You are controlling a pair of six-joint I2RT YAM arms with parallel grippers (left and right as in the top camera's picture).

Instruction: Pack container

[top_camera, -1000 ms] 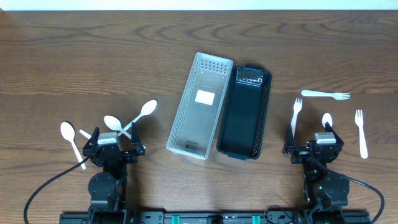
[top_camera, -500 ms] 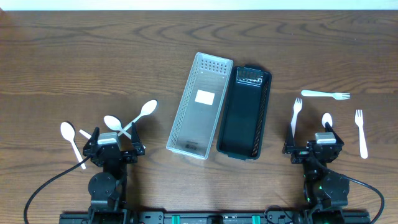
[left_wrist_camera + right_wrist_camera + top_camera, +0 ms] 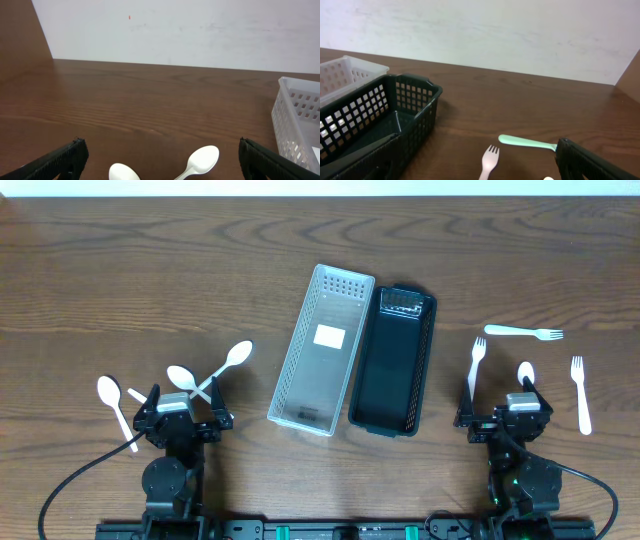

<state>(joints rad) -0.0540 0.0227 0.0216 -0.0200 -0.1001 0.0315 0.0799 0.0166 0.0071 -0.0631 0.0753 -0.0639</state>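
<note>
Both grippers, left and right, gape empty; fork looks light, stiff, slippery plastic—pinch mid-handle.

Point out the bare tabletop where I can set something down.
Free: the wide strip beyond the white basket and black basket, and the near patch between both arms. Crowded: spoons by the left pincer, forks by the right pincer.
</note>
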